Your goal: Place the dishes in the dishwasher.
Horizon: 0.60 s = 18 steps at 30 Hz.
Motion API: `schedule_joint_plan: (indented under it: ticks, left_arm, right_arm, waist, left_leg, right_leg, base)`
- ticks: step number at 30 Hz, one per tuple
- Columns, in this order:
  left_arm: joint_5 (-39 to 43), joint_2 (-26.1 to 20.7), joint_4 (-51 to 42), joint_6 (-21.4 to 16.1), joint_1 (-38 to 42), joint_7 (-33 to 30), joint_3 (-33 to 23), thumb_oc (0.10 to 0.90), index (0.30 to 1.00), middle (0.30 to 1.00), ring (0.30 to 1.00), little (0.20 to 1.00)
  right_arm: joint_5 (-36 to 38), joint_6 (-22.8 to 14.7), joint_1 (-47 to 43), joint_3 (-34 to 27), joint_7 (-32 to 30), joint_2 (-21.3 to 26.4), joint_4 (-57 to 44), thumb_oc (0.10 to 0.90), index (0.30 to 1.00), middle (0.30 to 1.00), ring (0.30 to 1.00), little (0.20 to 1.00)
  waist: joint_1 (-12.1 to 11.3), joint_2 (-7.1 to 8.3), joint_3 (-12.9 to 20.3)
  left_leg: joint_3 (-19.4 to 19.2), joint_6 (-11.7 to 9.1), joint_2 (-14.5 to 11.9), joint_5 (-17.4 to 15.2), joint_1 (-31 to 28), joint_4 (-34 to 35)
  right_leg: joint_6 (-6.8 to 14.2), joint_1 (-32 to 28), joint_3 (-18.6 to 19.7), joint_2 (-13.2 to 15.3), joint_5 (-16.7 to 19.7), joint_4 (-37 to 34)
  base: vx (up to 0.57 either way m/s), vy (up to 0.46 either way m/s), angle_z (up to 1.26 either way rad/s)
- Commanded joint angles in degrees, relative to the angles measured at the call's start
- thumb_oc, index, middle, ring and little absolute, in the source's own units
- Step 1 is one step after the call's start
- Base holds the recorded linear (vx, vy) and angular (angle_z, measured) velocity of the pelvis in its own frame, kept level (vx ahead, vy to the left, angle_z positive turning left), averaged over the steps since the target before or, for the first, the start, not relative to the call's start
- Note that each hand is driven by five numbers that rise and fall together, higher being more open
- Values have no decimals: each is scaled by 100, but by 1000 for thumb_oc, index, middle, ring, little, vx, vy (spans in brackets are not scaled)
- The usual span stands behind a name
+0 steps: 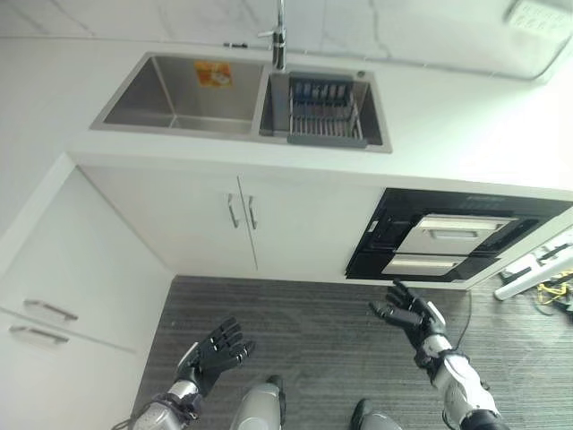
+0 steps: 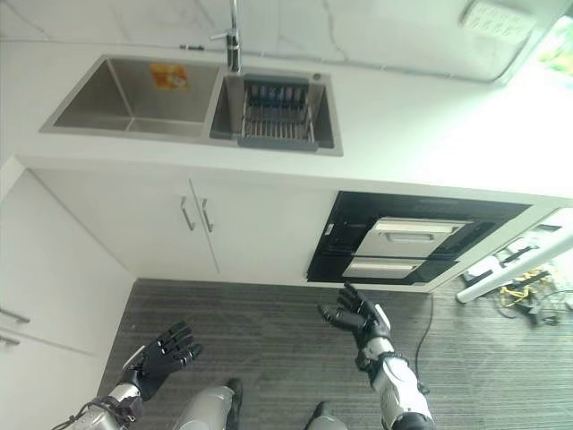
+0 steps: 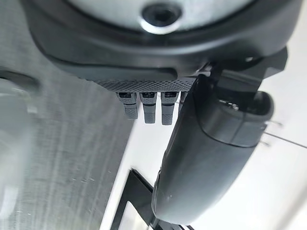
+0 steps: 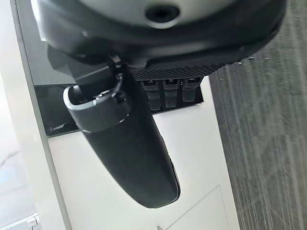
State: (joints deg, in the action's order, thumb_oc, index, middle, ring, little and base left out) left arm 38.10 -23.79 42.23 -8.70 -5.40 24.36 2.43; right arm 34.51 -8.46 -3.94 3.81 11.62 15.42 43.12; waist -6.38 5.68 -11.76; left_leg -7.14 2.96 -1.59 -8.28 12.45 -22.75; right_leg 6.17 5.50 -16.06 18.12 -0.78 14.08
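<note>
Both hands hang low over the dark striped floor (image 1: 313, 331), nearest the head camera: the left hand (image 1: 215, 351) at the lower left with its fingers spread and straight, the right hand (image 1: 410, 315) at the lower right, fingers likewise splayed, and neither one holds anything. Just beyond the right hand, set under the white countertop (image 1: 466, 125), is the dishwasher (image 1: 448, 237), a black-framed unit with two pale drawer fronts, which look shut. Up on the counter, the double sink (image 1: 179, 90) has a bare left basin, and its right basin carries a wire dish rack (image 1: 324, 112) below the tap (image 1: 279, 36); a row of dark upright shapes stands at the rack's far end, probably the dishes, though they are too small to tell plates from anything else. If they are plates, I judge them stiff, fairly heavy for their size, smooth and breakable, possibly wet and so slippery. The safest hold would be on a rim, thumb on one face and fingers on the other, lifting straight up out of the rack's wires before tilting. White cabinet doors (image 1: 242, 215) with small handles sit between the sink and the floor.
</note>
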Motion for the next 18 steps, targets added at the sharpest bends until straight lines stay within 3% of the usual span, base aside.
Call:
schedule_joint_plan:
  ticks: [1,7,18]
  left_arm:
    - [166,36,-363,-252,-41,223,67,800,900,900,900,900]
    - [-123,138,-343,-351,78,225,6,800,900,900,900,900]
    - [-376,216,-634,-368,4,-38,-144,800,900,900,900,900]
  right_arm:
    - [374,-506,-426,-126,563,390,14,800,900,900,900,900]
    - [150,-454,-143,39,827,255,-295,800,900,900,900,900]
    - [-385,-284,232,67,756,332,-1109,800,900,900,900,900]
  waist:
    - [-81,-345,258]
    - [25,-283,452]
    - [245,-351,712]
  left_leg:
    - [274,-340,-300,-250,-482,557]
    - [74,-455,-501,-227,-589,557]
    - [-33,-655,-697,-170,-753,557]
  right_leg:
    - [451,187,257,25,227,310]
    - [423,114,235,-145,-88,310]
    - [222,-78,189,-332,-418,310]
  base:
    - [-64,-170,-21]
    - [-70,-149,-10]
    - [-34,-51,-4]
